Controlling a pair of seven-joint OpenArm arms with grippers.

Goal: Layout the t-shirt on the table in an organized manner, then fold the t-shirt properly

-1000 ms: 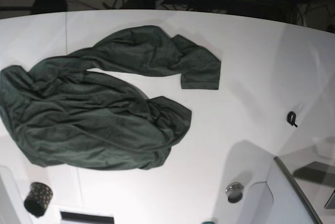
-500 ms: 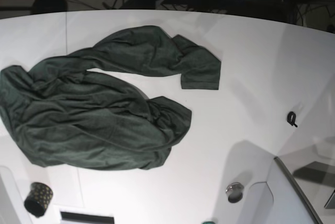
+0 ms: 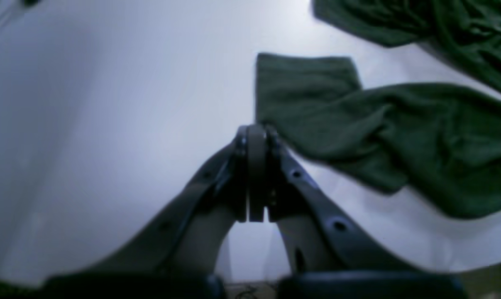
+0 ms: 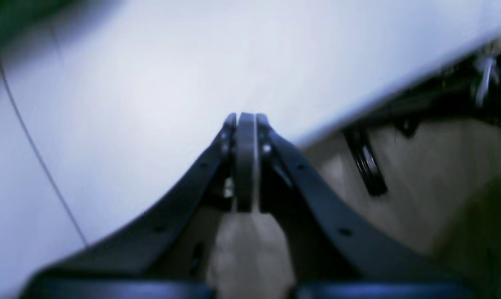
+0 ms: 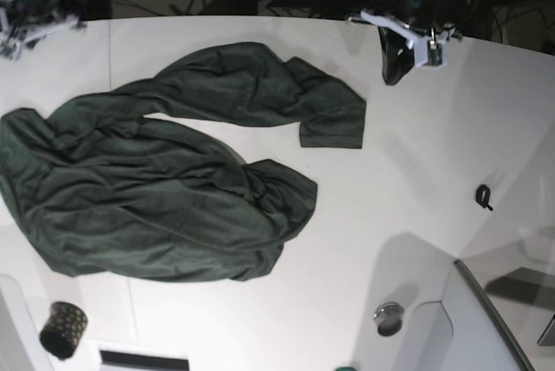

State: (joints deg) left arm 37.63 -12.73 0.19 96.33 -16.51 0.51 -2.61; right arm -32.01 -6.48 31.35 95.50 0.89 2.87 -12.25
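Note that both arms have risen into view since the earlier frames. The crumpled dark green t-shirt [image 5: 173,172] remains unmoved on the glossy white bench [image 5: 416,154]. Your left claw [image 3: 254,137] hangs just beside the shirt's sleeve, pressed together. Your right claw [image 4: 245,124], nearly together and empty, hovers at the bench's far edge, away from the shirt.
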